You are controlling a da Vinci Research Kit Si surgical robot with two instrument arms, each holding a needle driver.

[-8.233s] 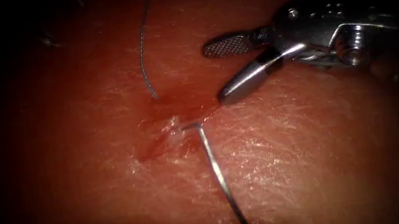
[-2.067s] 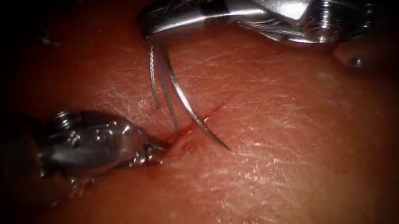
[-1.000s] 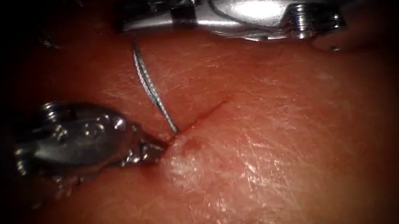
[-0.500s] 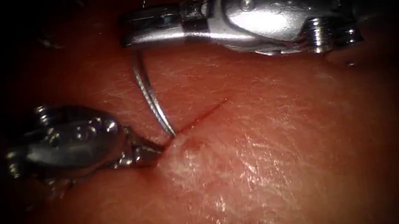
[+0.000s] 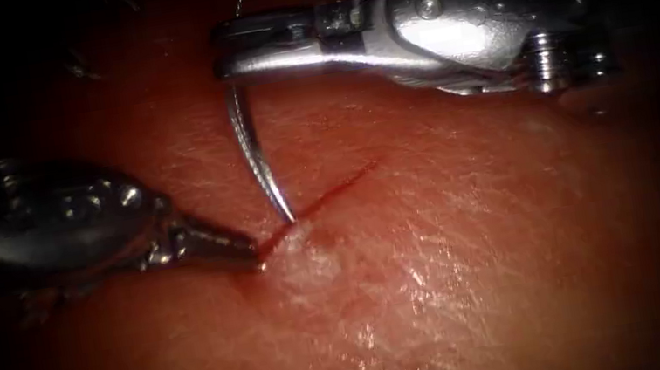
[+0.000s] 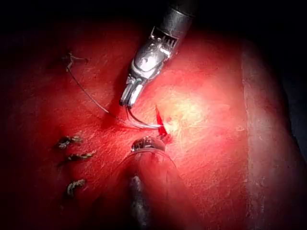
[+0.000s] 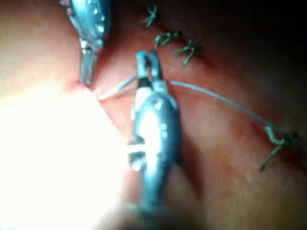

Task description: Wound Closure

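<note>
Now I am holding the needle [image 5: 255, 153] in the right gripper [image 5: 237, 45], clamped near its blunt end, and the curve is hanging down so that the point is touching the tissue [image 5: 466, 261] at the left end of the cut [image 5: 323, 199]. I cannot tell if the point is already going inside. The thread [image 7: 216, 98] is running from the right gripper toward the older stitches [image 7: 175, 43].

Compared with half a second ago, the left gripper [image 5: 239, 251] is sitting a little further left, and more of its thin tip is showing. Its jaws are together and the tip is pressing on the tissue just beside the left end of the cut; I see nothing held between them. The needle point is staying at nearly the same place. I judge the tissue edge is less covered now, so the needle point is easier to see.
</note>
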